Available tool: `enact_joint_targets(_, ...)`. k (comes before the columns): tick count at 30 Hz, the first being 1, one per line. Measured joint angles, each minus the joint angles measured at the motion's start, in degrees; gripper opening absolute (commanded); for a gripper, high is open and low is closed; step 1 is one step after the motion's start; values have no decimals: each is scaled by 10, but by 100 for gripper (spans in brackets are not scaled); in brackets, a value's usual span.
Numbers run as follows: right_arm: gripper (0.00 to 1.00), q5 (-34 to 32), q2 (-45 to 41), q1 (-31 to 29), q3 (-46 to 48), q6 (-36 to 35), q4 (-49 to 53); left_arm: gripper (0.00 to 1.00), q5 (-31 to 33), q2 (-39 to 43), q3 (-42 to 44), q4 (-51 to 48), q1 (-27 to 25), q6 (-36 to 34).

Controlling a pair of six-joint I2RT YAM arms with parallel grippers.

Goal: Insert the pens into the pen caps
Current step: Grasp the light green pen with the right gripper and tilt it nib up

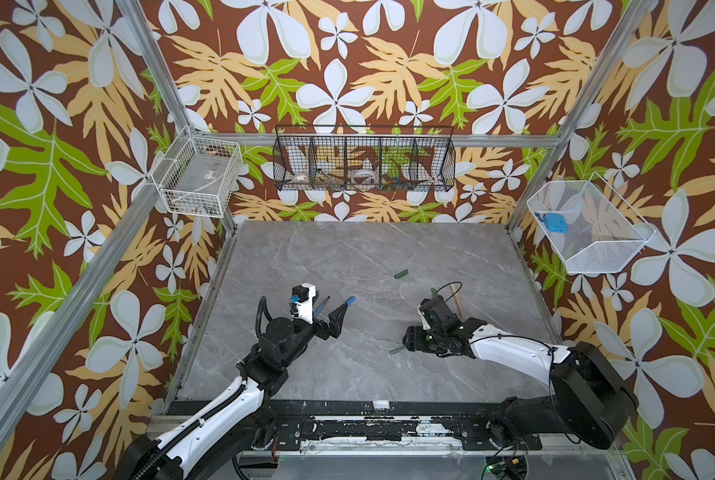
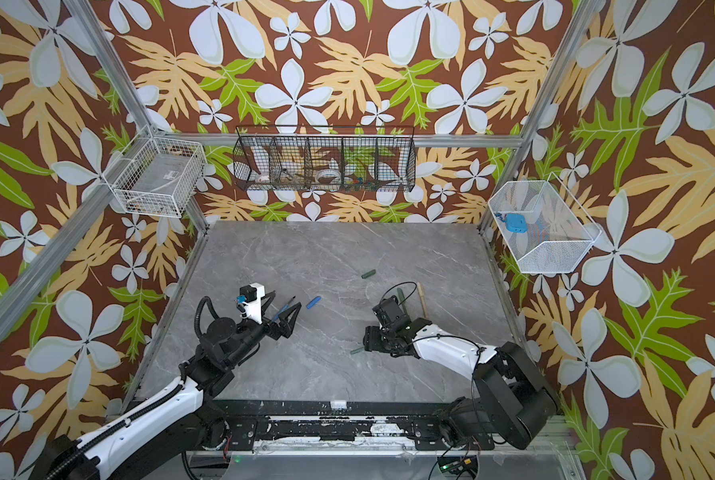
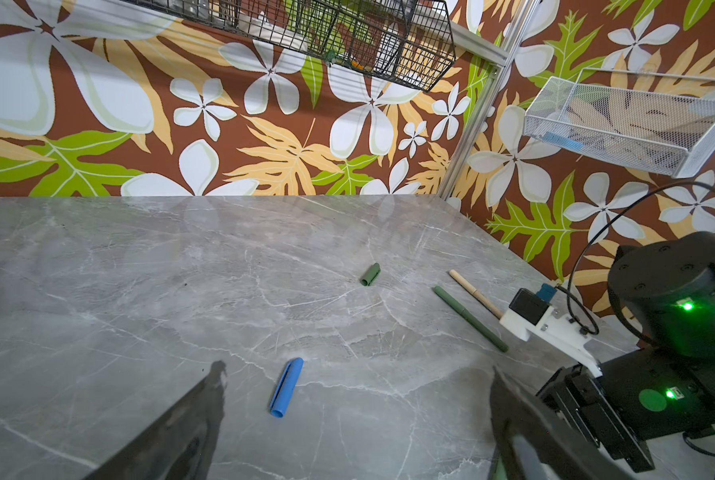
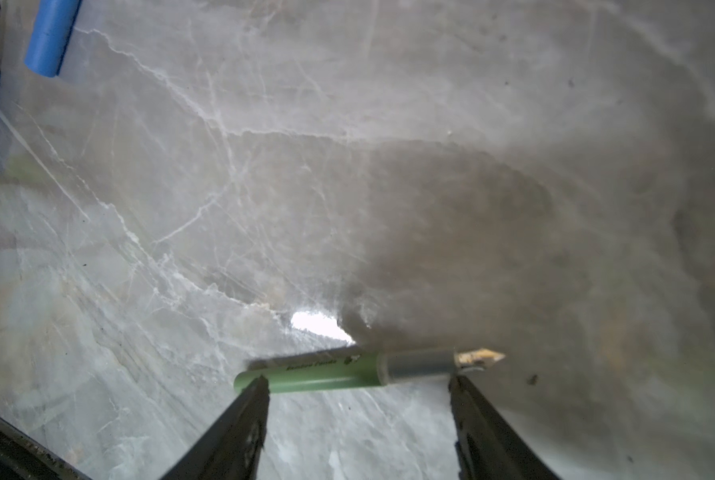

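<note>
A light green pen (image 4: 331, 374) with a grey neck and bare tip lies on the table just past my right gripper (image 4: 358, 386), which is open with nothing in it; in both top views this pen (image 1: 396, 350) shows left of that gripper (image 1: 405, 343). My left gripper (image 3: 358, 399) hangs wide open and empty over the table, beside the blue cap (image 3: 286, 388). The blue pen (image 1: 321, 306) lies under that gripper (image 1: 331, 300), the blue cap (image 1: 351, 300) just right of it. A green cap (image 1: 400, 274) lies mid-table. A dark green pen (image 3: 470, 318) and a tan pen (image 3: 476, 293) lie by the right arm.
A black wire basket (image 1: 364, 158) hangs on the back wall, a white one (image 1: 198, 174) on the left and a white mesh one (image 1: 588, 224) on the right. The right arm's wrist camera (image 1: 434, 309) partly covers the dark green pen in both top views.
</note>
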State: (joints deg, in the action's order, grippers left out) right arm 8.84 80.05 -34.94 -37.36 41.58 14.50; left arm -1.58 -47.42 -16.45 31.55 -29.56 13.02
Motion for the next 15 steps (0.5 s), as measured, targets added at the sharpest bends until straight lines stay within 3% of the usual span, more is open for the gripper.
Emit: enact_joint_targets(15, 67, -4, 83, 7, -51, -32, -31, 100, 0, -3, 0, 0, 0, 0)
